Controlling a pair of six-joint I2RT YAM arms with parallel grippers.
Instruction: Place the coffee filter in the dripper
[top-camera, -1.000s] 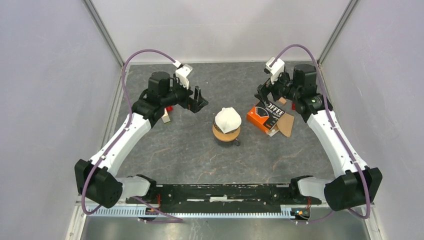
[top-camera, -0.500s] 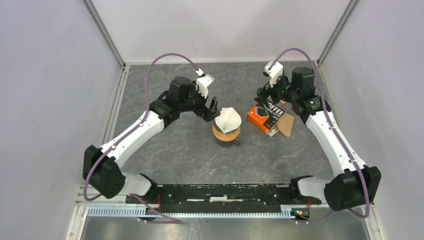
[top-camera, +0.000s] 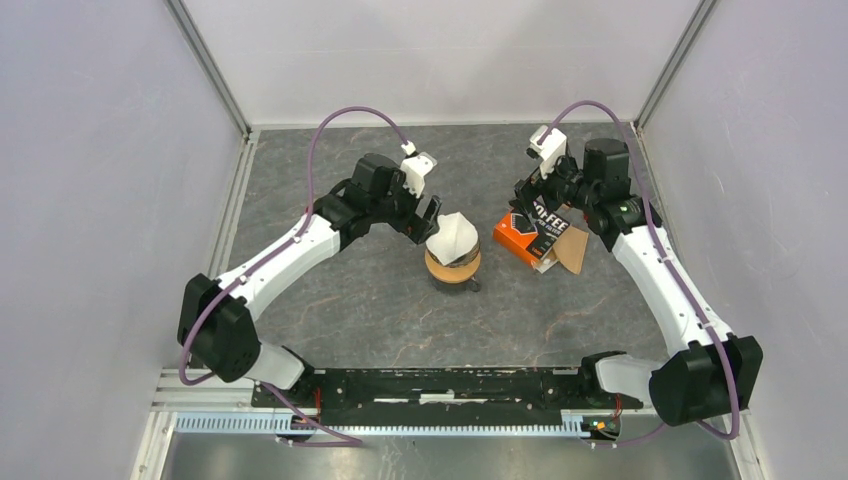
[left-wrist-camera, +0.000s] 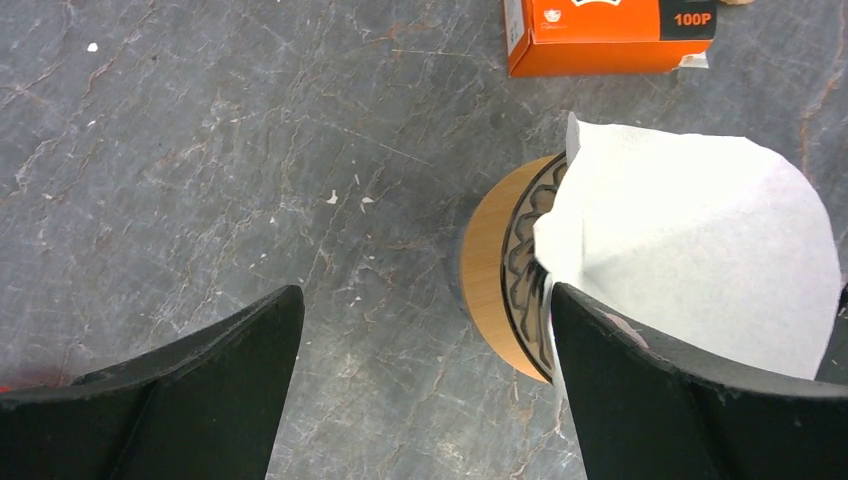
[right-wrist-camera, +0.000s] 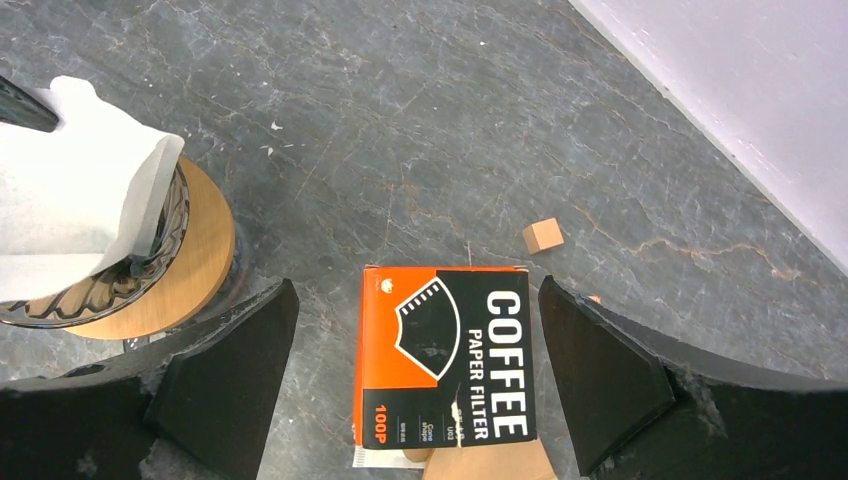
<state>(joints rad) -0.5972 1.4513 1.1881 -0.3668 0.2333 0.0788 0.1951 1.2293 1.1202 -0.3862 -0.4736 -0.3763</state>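
Note:
The white paper coffee filter (top-camera: 455, 237) stands tilted in the dripper (top-camera: 452, 268), a dark ribbed cone in a tan wooden collar at the middle of the table. The left wrist view shows the filter (left-wrist-camera: 690, 250) rising over the ribbed rim (left-wrist-camera: 525, 270). My left gripper (top-camera: 428, 216) hangs open just left of the filter. Its right finger (left-wrist-camera: 680, 400) is at the paper's edge, and table and part of the dripper show between the fingers (left-wrist-camera: 425, 340). My right gripper (top-camera: 525, 205) is open above the orange box, holding nothing (right-wrist-camera: 418, 290). The right wrist view has the filter (right-wrist-camera: 70, 200) at its left.
An orange and black box printed "COFFEE PAPER FILTER" (right-wrist-camera: 445, 365) lies right of the dripper, with a brown cardboard flap (top-camera: 573, 250) beside it. A small tan block (right-wrist-camera: 543, 236) lies behind the box. Walls close in the table on three sides.
My left arm has swung right from the back left until its open gripper reached the filter's left side. The right arm has hardly moved. The filter now leans a little differently.

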